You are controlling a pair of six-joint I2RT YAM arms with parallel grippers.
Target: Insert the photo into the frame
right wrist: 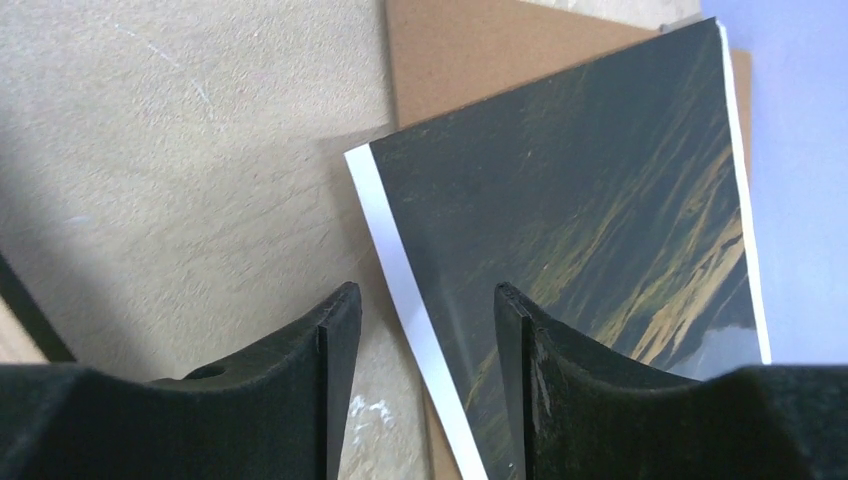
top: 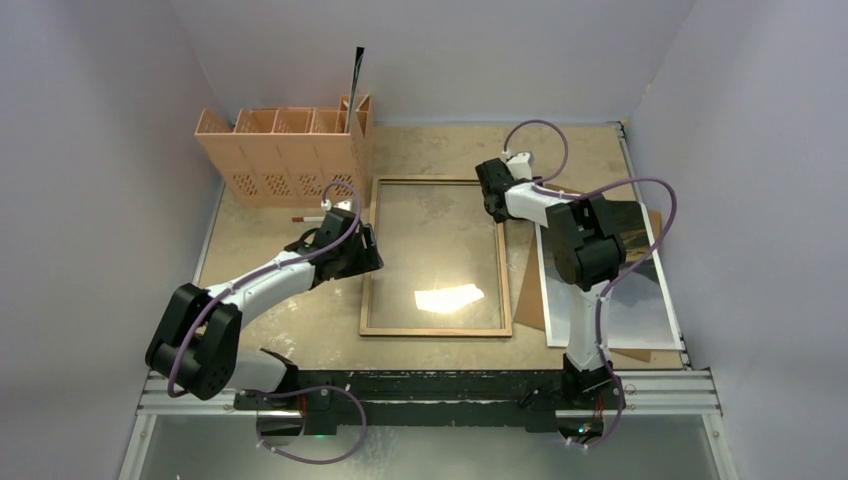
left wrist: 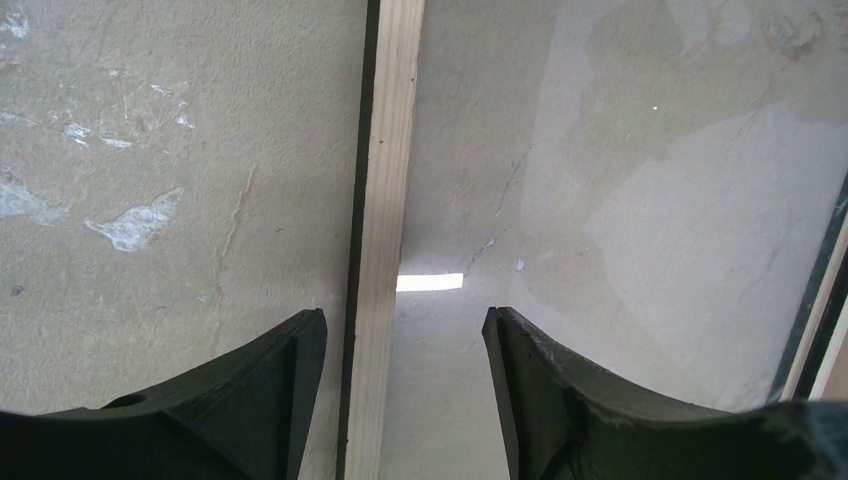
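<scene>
The photo (right wrist: 600,250), a large dark mountain-landscape print with a white border, has its edge between the parted jaws of the right gripper (right wrist: 425,300), atop a plain brown backing board (right wrist: 470,50) beside the thin wooden glass-paned frame (top: 437,330), whose left rail sits between the parted jaws of the left gripper (left wrist: 405,325).

We see bright, even overhead light, a white glare patch on the glass of the frame (top: 437,250), same glare in left wrist view, soft shadow by the corner of the photo (right wrist: 580,230), top view sharp, wrist pics slightly soft at btm.
</scene>
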